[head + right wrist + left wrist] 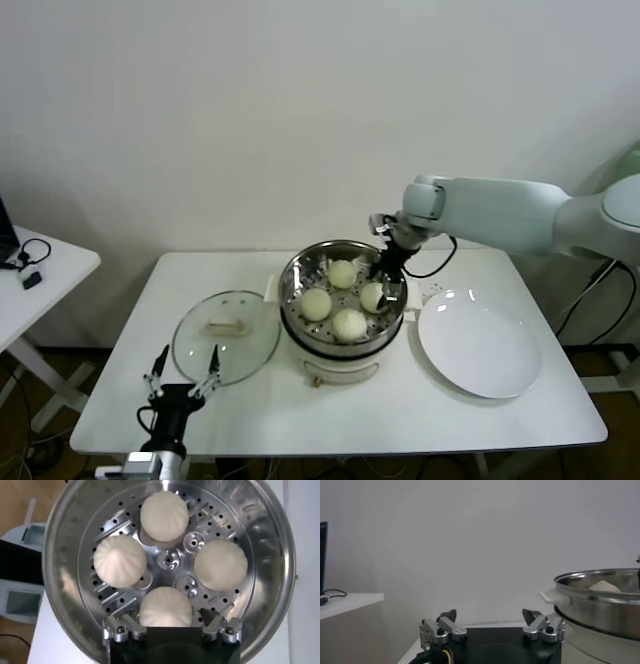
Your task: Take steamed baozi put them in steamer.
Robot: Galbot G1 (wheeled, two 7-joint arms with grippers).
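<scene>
The steamer [300,262] is a shiny steel basket with a perforated floor on a white cooker base [335,366] at mid table. Several cream-white steamed baozi lie in it, among them one at the far side [342,273], one on the left [316,304] and one at the front [349,324]. My right gripper [388,276] reaches down into the basket's right side. In the right wrist view it [166,614] stands open around a baozi [165,605], with gaps on both sides. My left gripper [183,375] waits open by the front left table edge, holding nothing.
A round glass lid [225,335] lies flat on the table left of the steamer, just beyond my left gripper. A flat white plate [480,343] sits to the steamer's right. A small white side table [45,270] with cables stands at the far left.
</scene>
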